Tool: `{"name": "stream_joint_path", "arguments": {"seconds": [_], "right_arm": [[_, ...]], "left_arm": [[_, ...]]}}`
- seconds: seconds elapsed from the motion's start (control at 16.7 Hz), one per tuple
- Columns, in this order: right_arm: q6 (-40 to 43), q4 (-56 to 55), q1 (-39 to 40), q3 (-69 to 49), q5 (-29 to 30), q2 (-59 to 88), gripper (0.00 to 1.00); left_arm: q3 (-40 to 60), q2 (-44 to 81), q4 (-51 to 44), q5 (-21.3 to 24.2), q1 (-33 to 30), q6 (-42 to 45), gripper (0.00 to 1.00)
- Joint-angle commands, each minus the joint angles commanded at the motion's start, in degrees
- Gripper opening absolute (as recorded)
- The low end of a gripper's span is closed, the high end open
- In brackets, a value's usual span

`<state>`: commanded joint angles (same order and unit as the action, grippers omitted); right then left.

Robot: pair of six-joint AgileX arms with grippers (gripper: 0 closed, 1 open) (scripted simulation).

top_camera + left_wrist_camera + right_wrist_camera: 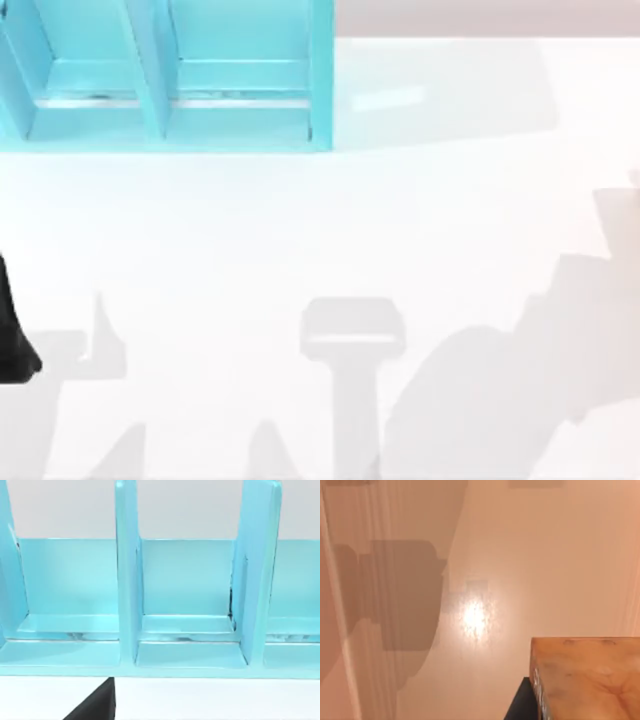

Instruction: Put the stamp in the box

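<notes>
We see the box (240, 75), a pale blue open unit split by upright dividers into compartments, standing at the far left part of the white tabletop (330, 230) in the top view, its front edge facing the open surface. Soft grey shadows lie across the near half of the tabletop, one of them a T-like shape near the middle. At the left edge of the top view a dark piece of our left arm (12, 335) pokes in, well apart from the box; the left end effector itself is not something we can make out there. In the left wrist view we look straight into the box (185, 580), with two dividers framing a middle compartment and parts of the neighbouring ones on either side; a dark wedge of our own hardware (97, 705) sits at the near edge, and we cannot tell whether the left end effector is apart or together. In the right wrist view the stamp (590, 680), a reddish-brown wood-like block with faint marks on its face, sits very close to the camera above the bare tabletop, with a dark part (522, 702) just beside it; we cannot tell whether the right end effector is clamped on it.
</notes>
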<state>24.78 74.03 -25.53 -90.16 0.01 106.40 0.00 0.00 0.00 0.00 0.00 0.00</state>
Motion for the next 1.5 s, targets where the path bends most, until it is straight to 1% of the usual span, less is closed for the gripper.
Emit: {"name": "stream_joint_path", "arguments": {"seconds": [0.24, 0.54, 1.32, 1.38, 1.5], "right_arm": [[-0.1, -8.8, 0.0, 7.8, -0.1, 0.6, 0.0], [-0.1, -10.1, 0.0, 9.0, 0.0, 0.7, 0.0], [-0.1, -10.1, 0.0, 9.0, 0.0, 0.7, 0.98], [-0.1, -10.1, 0.0, 9.0, 0.0, 0.7, 1.0], [-0.1, -10.1, 0.0, 9.0, 0.0, 0.7, 1.0]], "left_arm": [[0.0, 0.0, 0.0, 0.0, 0.0, 0.0, 1.0], [0.0, 0.0, 0.0, 0.0, 0.0, 0.0, 1.0], [0.0, 0.0, 0.0, 0.0, 0.0, 0.0, 1.0], [0.0, 0.0, 0.0, 0.0, 0.0, 0.0, 1.0], [0.0, 0.0, 0.0, 0.0, 0.0, 0.0, 1.0]]}}
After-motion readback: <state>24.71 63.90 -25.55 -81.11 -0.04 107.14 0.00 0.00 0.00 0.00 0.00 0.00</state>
